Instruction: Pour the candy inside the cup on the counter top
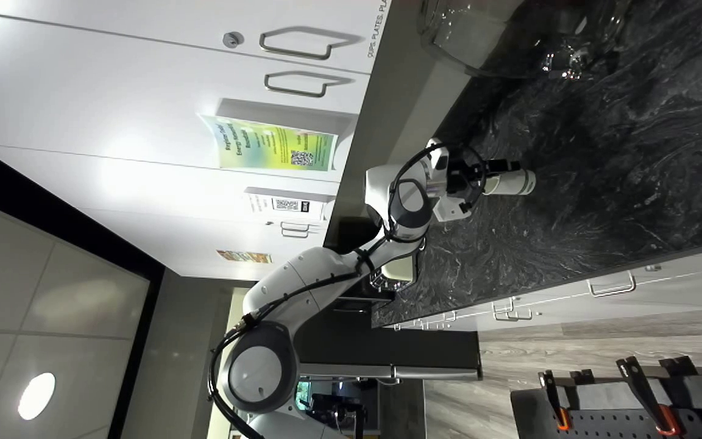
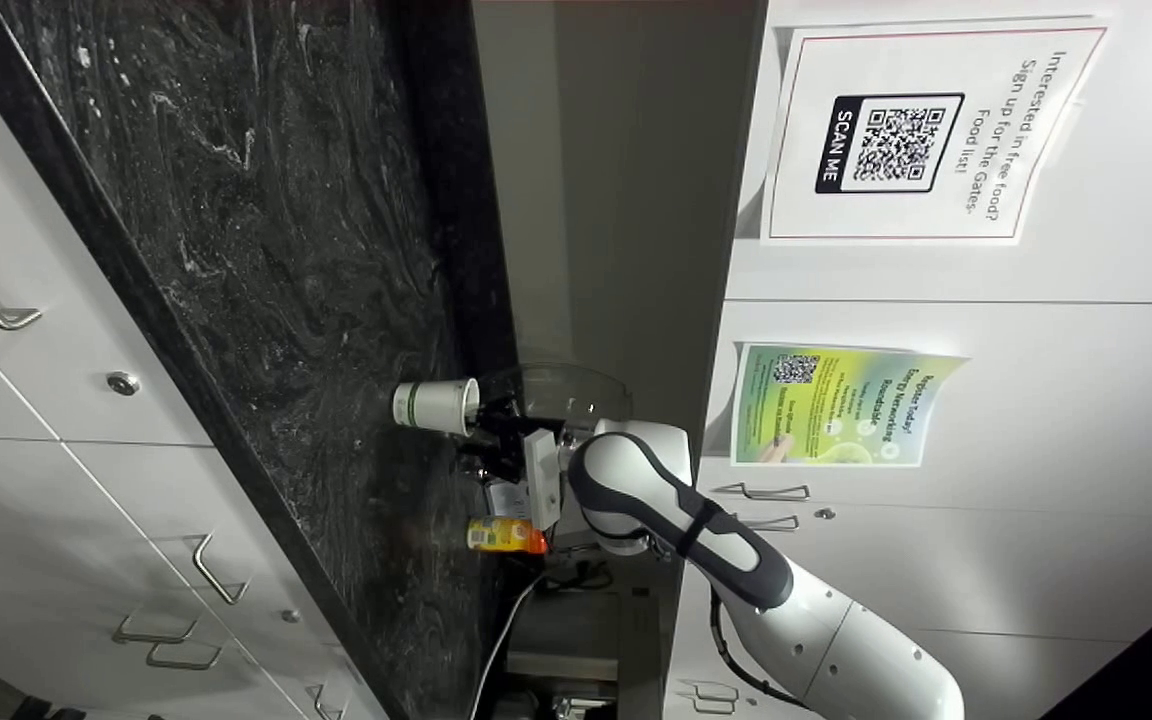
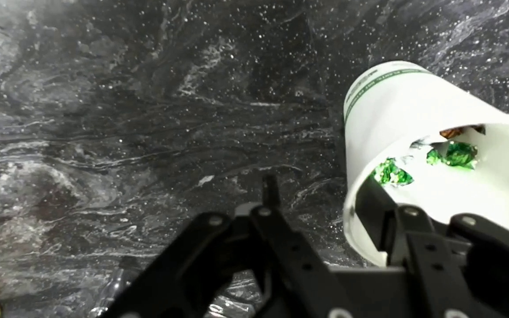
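The white paper cup [image 3: 396, 106], with a green band near its base, stands upright on the black marbled counter top [image 3: 148, 132]. It shows in both exterior views [image 1: 512, 183] [image 2: 428, 405]. The candy, wrapped pieces in green [image 3: 460, 154] and orange-brown [image 3: 451, 132] foil, lies inside the cup; part is hidden by the rim. My gripper [image 3: 322, 196] is open. Its right finger in the wrist view is inside the cup's mouth; its left finger is outside, apart from the wall, so the cup wall lies between them. The gripper also shows in the exterior views [image 1: 496, 174] [image 2: 474, 438].
A yellow bottle with an orange cap [image 2: 504, 535] stands on the counter near the gripper. A large clear container [image 2: 576, 390] is behind the gripper. A crinkled clear item [image 3: 232, 304] shows at the wrist view's bottom. White cabinets [image 1: 144, 91] hang above the counter.
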